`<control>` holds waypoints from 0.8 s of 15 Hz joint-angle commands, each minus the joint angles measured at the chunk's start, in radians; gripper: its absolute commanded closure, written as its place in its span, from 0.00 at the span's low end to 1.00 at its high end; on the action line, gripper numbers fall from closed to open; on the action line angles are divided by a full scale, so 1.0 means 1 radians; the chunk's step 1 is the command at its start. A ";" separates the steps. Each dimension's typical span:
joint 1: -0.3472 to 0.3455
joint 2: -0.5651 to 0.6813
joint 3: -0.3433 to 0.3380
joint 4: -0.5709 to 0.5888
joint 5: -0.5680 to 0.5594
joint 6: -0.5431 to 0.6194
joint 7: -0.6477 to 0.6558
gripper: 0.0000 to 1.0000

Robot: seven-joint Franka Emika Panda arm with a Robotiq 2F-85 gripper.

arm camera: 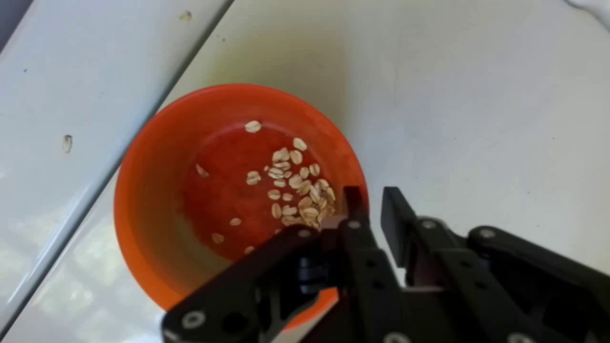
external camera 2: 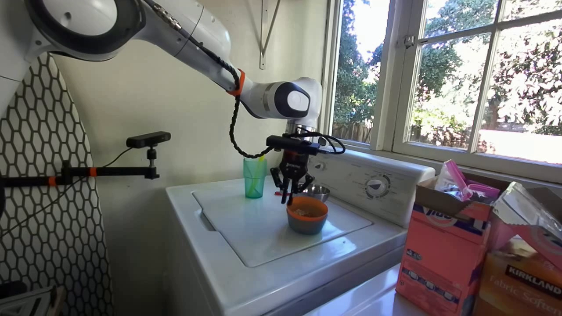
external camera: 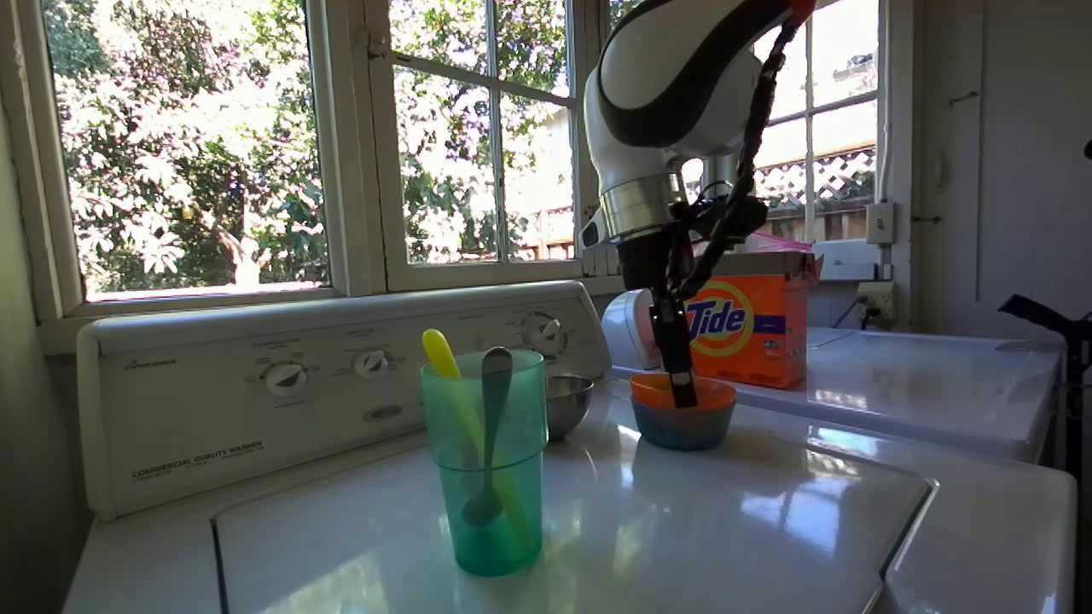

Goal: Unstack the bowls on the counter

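An orange bowl (arm camera: 248, 143) with oat flakes inside sits nested in a grey-blue lower part of the stack (external camera 2: 306, 227). In an exterior view the stack (external camera: 682, 426) looks bluer toward its base; how many bowls lie under the orange one cannot be told. The stack rests on the white counter (external camera: 614, 512). At its rim is my gripper (arm camera: 372, 193), pointing down with a narrow gap. In the wrist view, one finger stands just inside the orange rim and the other outside it. White counter shows between the rim and the outer finger, so the jaws are open, not pinching the rim.
A green cup (external camera: 482, 520) with a yellow utensil and a dark spoon stands nearby. Close behind the stack is a metal bowl (external camera: 572, 407). The panel with knobs (external camera 2: 377, 188) rises along the back. A Tide box (external camera: 751, 333) stands past the stack. Loose flakes (arm camera: 67, 143) lie around.
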 commanded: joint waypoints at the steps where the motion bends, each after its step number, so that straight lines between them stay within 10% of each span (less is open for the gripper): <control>1: -0.003 0.013 0.001 0.012 0.022 0.011 -0.011 0.96; 12: 0.058 -0.123 -0.027 -0.059 -0.160 0.013 0.155 0.99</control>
